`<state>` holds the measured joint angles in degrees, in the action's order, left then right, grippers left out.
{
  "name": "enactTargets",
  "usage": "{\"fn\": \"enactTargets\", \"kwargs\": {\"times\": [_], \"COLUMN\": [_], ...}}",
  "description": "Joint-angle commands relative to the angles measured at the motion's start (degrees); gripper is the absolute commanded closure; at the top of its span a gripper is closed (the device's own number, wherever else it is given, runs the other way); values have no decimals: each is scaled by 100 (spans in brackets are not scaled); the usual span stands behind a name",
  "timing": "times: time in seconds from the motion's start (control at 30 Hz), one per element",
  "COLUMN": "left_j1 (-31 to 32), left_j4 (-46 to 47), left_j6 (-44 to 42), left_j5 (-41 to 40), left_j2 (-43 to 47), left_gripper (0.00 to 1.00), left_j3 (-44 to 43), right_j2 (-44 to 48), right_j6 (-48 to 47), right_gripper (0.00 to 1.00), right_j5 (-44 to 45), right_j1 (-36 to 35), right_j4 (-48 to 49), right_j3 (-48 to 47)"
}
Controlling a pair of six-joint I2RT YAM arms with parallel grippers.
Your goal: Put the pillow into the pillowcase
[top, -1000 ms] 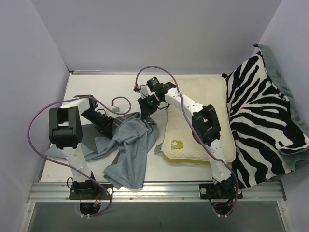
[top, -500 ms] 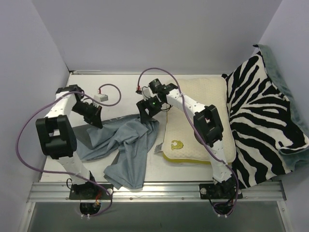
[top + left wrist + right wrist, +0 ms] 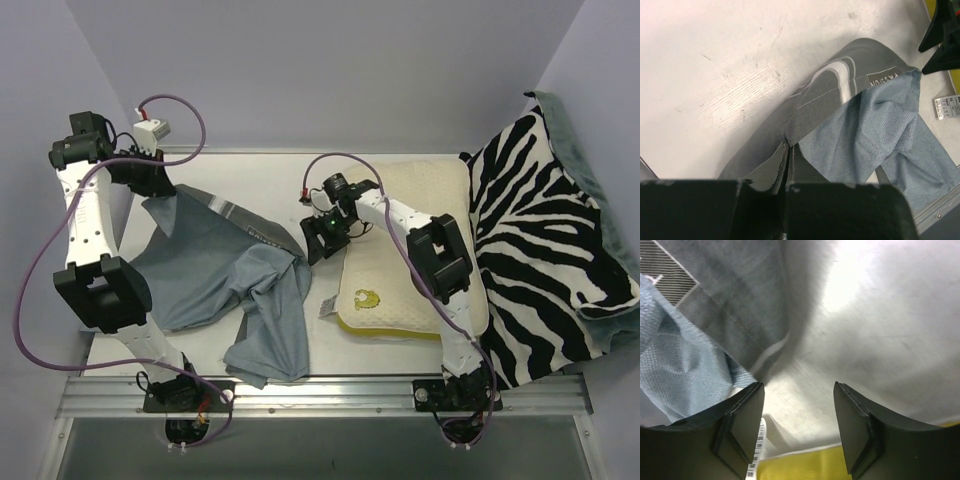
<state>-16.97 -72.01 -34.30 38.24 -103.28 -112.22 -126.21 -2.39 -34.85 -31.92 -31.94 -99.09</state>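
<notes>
The cream pillow (image 3: 410, 250) with its yellow edge band lies right of centre, logo near the front left corner. The blue-grey pillowcase (image 3: 215, 275) spreads from the back left to the table's front. My left gripper (image 3: 150, 178) is raised at the back left and shut on the pillowcase's dark grey edge (image 3: 805, 107); its fingertips (image 3: 788, 162) pinch the hem. My right gripper (image 3: 322, 240) is open and empty, low over the table between the pillowcase and the pillow's left edge. In the right wrist view its gripper (image 3: 799, 410) hangs over bare table, with the yellow band (image 3: 805, 465), white tag (image 3: 756, 455) and pillowcase (image 3: 715, 305) close by.
A zebra-striped cloth (image 3: 540, 240) with green backing drapes over the right side, against the pillow. Grey walls close in the back and both sides. A metal rail (image 3: 320, 395) runs along the near edge.
My left arm has swung up and to the back left with the pillowcase's edge in its grip, stretching the cloth out. My right gripper has shifted slightly right and nearer, toward the pillow's edge.
</notes>
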Motion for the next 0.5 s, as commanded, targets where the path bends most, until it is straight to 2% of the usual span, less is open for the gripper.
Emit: {"fn": "enactTargets", "kwargs": {"times": [0.0,0.1,0.27,0.3,0.37,0.4,0.43,0.47], "left_j1": [-17,-34,-148,-227,-332,-385,-508,-587], "left_j4": [-68,-68,-68,-68,-24,-15,20,64], "left_j6": [389,468,626,705,820,890,917,960], "left_j5": [219,167,105,114,148,166,132,70], "left_j2": [37,54,116,116,116,133,151,212], "left_gripper": [100,100,100,100,100,100,100,100], "left_j3": [-423,-493,-555,-598,-695,-748,-818,-923], "right_j2": [141,-157,-536,-553,-580,-580,-484,-379], "right_j6": [55,221,424,398,371,336,284,283], "right_gripper": [43,50,52,61,71,91,100,100], "right_j5": [-153,-250,-496,-488,-461,-348,-251,-128], "right_j1": [-270,-332,-367,-376,-385,-376,-367,-333], "right_j4": [-128,-128,-128,-137,-128,-171,-189,-233], "right_j3": [-66,-338,-533,-524,-506,-532,-541,-541]}}
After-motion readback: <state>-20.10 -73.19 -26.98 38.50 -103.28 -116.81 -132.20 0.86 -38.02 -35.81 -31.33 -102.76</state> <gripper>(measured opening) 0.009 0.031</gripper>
